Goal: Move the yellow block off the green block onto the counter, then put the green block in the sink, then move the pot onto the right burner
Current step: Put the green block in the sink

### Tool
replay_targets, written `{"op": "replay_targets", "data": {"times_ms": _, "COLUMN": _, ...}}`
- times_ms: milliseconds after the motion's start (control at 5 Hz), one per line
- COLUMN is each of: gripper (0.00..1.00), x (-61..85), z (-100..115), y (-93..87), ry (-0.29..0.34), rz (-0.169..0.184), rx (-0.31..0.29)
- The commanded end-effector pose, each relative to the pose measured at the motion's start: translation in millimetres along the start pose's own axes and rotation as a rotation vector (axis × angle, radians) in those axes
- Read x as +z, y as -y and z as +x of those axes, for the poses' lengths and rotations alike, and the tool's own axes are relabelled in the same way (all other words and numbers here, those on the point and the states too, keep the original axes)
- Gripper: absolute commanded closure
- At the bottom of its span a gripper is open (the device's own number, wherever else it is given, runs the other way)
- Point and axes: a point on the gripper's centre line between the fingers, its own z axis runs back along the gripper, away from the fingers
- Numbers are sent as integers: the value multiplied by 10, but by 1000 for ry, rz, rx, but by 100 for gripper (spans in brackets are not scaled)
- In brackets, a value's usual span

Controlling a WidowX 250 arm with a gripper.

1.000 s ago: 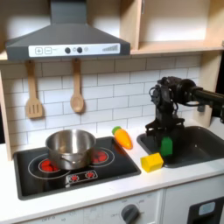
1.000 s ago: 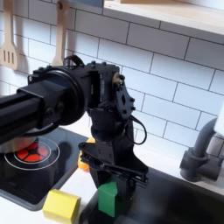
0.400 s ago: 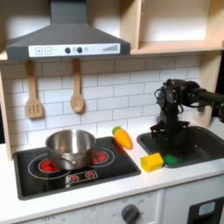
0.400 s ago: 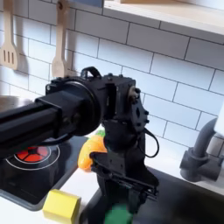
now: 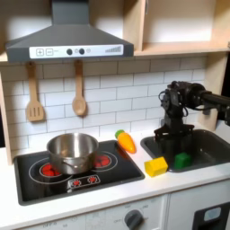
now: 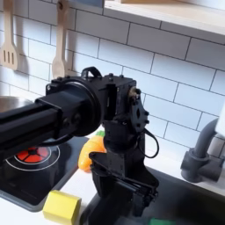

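The white desk (image 5: 135, 184) runs across the toy kitchen, with the black stove (image 5: 72, 171) set into it on the first exterior view's left and the dark grey sink (image 5: 208, 148) on the first exterior view's right. The black arm (image 5: 184, 99) reaches in from the first exterior view's right and hangs down over the near-left corner of the sink; in the second exterior view its bulk (image 6: 97, 110) stands in front of the tiled wall.

The shiny pot (image 5: 72, 151) sits on the stove, between the left and right burners, well apart from the arm. An orange carrot toy (image 5: 127, 141) lies on the desk between stove and sink.

The claw (image 5: 173, 140) points down just above the sink – its jaws look parted with nothing between them, though the view is blurred.

The yellow block (image 5: 156, 166) rests on the desk just beside the sink's edge, also seen low in the second exterior view (image 6: 61, 207). The green block (image 5: 182, 160) lies inside the sink, below the claw and apart from it – near the yellow block.
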Motion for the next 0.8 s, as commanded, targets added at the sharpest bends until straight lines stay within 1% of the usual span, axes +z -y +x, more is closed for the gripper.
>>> {"op": "replay_targets", "data": {"times_ms": 0, "gripper": 0, "x": 168, "z": 2, "y": -81, "ry": -17, "rz": -19, "rx": 8}}
{"op": "replay_targets", "data": {"times_ms": 200, "gripper": 0, "x": 322, "z": 7, "y": -289, "ry": -8, "rz": 9, "rx": 42}}
{"op": "replay_targets", "data": {"times_ms": 400, "gripper": 0, "x": 444, "z": 23, "y": -499, "ry": -8, "rz": 17, "rx": 61}}
{"op": "replay_targets", "data": {"times_ms": 600, "gripper": 0, "x": 565, "z": 3, "y": -662, "ry": -4, "rz": 22, "rx": 82}}
